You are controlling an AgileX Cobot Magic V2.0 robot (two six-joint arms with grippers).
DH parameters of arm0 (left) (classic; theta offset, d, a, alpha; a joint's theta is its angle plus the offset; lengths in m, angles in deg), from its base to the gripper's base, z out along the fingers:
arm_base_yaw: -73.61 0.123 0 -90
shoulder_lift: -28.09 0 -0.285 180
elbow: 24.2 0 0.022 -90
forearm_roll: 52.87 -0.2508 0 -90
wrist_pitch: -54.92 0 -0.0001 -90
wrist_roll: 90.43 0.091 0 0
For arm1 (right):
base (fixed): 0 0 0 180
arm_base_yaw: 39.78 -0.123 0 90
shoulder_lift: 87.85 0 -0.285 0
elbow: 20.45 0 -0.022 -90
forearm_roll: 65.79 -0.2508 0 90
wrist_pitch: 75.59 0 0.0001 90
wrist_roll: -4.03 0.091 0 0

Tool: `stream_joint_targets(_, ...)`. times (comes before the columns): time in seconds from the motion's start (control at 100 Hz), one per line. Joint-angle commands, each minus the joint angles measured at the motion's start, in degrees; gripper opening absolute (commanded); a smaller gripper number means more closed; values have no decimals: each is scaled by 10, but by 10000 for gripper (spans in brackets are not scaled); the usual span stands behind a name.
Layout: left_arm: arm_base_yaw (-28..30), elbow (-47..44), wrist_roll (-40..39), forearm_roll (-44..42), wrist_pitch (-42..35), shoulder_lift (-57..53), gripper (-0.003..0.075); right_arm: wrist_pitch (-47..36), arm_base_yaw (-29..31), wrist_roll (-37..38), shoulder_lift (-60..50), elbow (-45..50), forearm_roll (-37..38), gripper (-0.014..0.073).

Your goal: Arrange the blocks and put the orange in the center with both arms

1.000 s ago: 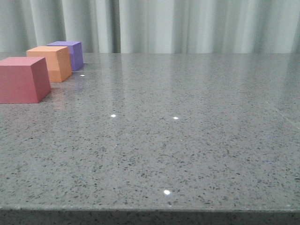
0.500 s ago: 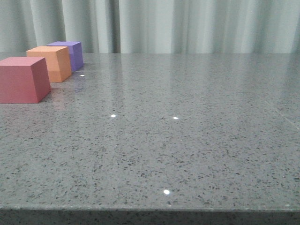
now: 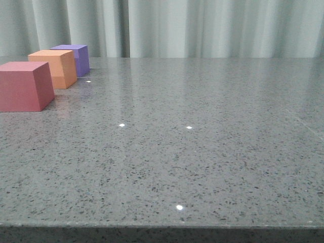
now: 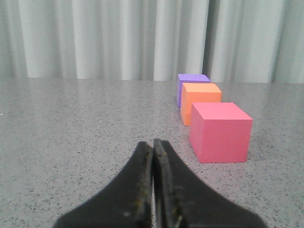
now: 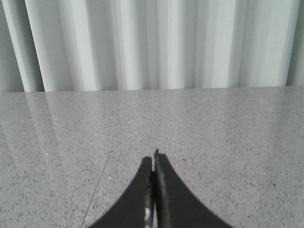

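Note:
Three cubes stand in a row at the table's far left in the front view: the red-pink cube [image 3: 24, 86] nearest, the orange cube [image 3: 54, 68] behind it, the purple cube [image 3: 76, 57] farthest. No gripper shows in the front view. In the left wrist view my left gripper [image 4: 153, 142] is shut and empty, and the red-pink cube [image 4: 221, 132], orange cube [image 4: 199, 99] and purple cube [image 4: 191, 79] stand apart from it, farther on and to one side. In the right wrist view my right gripper [image 5: 153, 158] is shut and empty over bare table; no cube shows there.
The grey speckled stone table [image 3: 192, 152] reaches to a pale pleated curtain [image 3: 202, 28] at the back. Its front edge runs along the bottom of the front view. A thin line [image 5: 97, 187] crosses the table beside the right gripper.

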Motion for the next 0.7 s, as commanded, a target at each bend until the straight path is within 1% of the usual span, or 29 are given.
stream_joint_targets(0.0, 0, -24, -5, 3, -46, -21, -20, -67, 2, -5, -28, 23, -2, -69)
stream_joint_targets(0.17, 0, -24, -5, 3, -46, -21, -20, -110, 2, -5, -72, 83, -2, -69)
stream_joint_targets(0.21, 0, -24, -5, 3, -46, -21, -20, -97, 2, -5, -79, 80, -2, -69)
stream_joint_targets(0.69, 0, -24, -5, 3, -46, -21, -20, -105, 2, -5, -85, 81, -2, -69)
